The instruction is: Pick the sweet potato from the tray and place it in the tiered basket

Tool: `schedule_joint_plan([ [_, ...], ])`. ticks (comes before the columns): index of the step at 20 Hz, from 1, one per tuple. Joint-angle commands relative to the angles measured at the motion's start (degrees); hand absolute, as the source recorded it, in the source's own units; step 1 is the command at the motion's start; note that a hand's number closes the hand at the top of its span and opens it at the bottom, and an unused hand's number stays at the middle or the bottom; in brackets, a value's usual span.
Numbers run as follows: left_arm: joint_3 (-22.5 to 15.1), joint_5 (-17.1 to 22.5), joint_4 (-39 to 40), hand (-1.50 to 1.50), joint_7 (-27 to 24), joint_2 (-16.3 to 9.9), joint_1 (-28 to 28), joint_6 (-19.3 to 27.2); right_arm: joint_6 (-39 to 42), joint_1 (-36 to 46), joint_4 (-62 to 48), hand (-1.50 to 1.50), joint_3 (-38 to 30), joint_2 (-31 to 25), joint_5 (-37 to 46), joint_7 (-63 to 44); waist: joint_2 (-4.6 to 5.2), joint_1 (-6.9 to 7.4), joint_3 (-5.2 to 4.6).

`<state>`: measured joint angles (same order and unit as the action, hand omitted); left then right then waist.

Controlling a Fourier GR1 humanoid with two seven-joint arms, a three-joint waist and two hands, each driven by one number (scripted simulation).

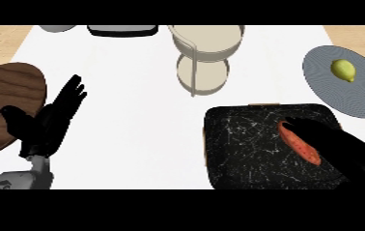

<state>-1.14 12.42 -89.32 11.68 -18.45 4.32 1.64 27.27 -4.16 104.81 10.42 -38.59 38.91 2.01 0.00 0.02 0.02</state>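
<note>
Currently the sweet potato (300, 142) lies on the black marbled tray (242, 148), right of the tray's centre, long axis running diagonally from upper left to lower right. Right hand (335, 145) is over the tray's right part, fingers alongside and touching the potato's right side; whether they are curled round it cannot be told, black on black. Tiered basket (206, 56) stands above the tray, near the counter's far edge, both cream tiers visible. Grey plate (335, 92) at right edge carries a lemon (343, 70). Left hand (50, 119) rests open at the left, fingers straight and pointing up, beside a wooden board (18, 87). White counter (128, 119) underneath.
</note>
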Motion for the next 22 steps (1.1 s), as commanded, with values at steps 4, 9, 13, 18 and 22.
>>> schedule_joint_plan([
  [4,3.4,0.6,3.1,0.00,-0.5,0.2,2.3,-3.2,-9.0,-0.5,-10.3,-1.50,-0.4,3.5,8.4,9.0,0.02,-0.18,0.00],
  [9,0.0,-4.0,-1.1,0.00,0.3,3.6,-0.9,-1.1,-11.1,7.8,-18.5,-1.50,-0.9,8.5,12.7,8.8,0.04,0.23,0.00],
  [13,1.8,-4.3,-1.9,0.00,3.1,3.4,1.2,-1.8,-12.7,8.7,-21.4,-1.50,-2.0,9.8,16.0,10.7,0.01,0.15,-0.01],
  [18,2.6,-4.1,1.0,0.00,1.1,3.9,1.3,-3.3,-5.1,12.0,-27.6,1.50,-0.6,8.5,17.2,11.0,0.15,0.52,-0.01],
  [22,2.6,-4.2,-5.3,0.00,3.1,3.8,-2.8,-3.5,-11.3,8.9,-28.1,1.50,1.9,7.5,22.9,15.7,-0.02,0.39,0.00],
])
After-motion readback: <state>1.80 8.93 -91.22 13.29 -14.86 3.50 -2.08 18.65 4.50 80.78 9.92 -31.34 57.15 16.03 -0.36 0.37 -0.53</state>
